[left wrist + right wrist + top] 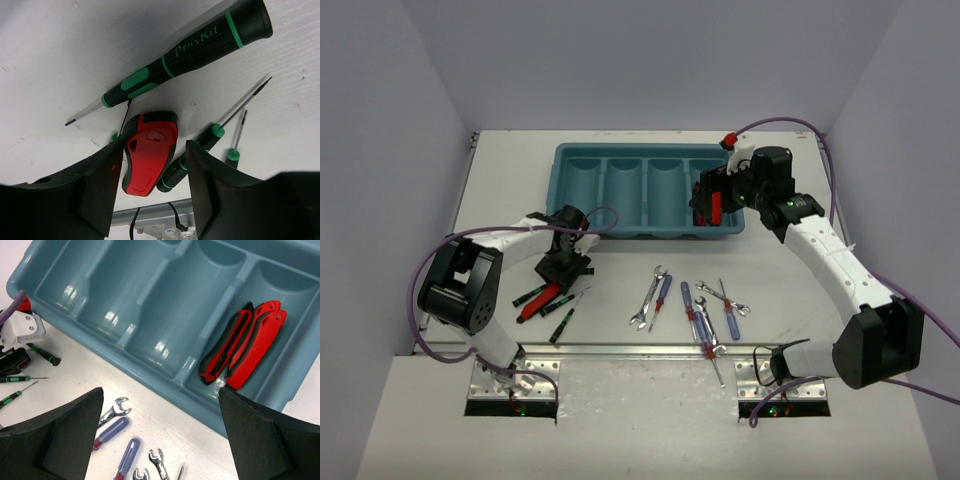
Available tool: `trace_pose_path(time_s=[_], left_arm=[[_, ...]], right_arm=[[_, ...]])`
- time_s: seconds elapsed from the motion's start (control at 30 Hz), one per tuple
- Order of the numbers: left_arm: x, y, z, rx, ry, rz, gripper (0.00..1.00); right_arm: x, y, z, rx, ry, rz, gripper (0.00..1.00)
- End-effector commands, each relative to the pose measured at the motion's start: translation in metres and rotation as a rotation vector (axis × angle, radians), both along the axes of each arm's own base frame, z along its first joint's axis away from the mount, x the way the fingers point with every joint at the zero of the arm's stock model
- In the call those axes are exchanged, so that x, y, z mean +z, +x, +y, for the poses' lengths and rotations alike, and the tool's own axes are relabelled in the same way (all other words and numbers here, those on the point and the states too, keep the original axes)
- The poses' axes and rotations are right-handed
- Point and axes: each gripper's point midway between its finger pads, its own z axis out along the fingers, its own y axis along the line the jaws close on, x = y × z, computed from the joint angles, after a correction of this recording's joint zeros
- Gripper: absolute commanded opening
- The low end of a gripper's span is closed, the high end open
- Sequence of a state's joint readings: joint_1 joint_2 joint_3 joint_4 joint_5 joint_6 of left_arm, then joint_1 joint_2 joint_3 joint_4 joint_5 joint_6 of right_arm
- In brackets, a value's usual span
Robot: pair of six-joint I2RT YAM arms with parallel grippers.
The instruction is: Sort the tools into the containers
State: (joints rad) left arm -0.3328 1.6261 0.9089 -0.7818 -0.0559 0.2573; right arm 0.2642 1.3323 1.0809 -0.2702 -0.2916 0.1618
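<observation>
The teal tray [582, 190] has four long compartments. Three red-and-black utility knives lie in its rightmost compartment. My right gripper [161, 390] is open and empty above the tray's near right rim, and it also shows in the top view [704, 205]. My left gripper [154, 150] is open and low over the table, its fingers [100, 185] on either side of a red-and-black utility knife [147, 160], not closed on it. Black-and-green precision screwdrivers [190, 52] lie around that knife. In the top view the left gripper [563, 268] stands at the table's left.
Silver wrenches [648, 297] and blue-handled screwdrivers [662, 292] lie in a loose group on the white table in front of the tray, and show in the right wrist view [112, 412]. The other three compartments [107, 285] hold nothing. White walls enclose the table.
</observation>
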Motion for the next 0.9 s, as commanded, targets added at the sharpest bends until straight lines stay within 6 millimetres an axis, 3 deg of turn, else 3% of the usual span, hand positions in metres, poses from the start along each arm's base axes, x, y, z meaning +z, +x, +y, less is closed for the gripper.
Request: trace_pose_path(time_s=[0.0,0.2,0.67,0.87], left_arm=[[0.007,0.01,-0.011,-0.016,-0.048,-0.025,0.48],[0.009,0.014,-0.015,-0.016,-0.065,-0.035,0.45],[0.031,0.026,-0.015,-0.011,-0.076,-0.138,0.12],[0.036,0.029,-0.016,-0.007,-0.077,-0.136,0.04]], right_arm=[[0.019,0.001,0.003,0.019,0.009,-0.076,0.95],[0.019,0.0,0.003,0.018,0.009,-0.075,0.95],[0.017,0.0,0.006,0.026,0.013,-0.069,0.95],[0.015,0.001,0.006,0.027,0.017,-0.064,0.95]])
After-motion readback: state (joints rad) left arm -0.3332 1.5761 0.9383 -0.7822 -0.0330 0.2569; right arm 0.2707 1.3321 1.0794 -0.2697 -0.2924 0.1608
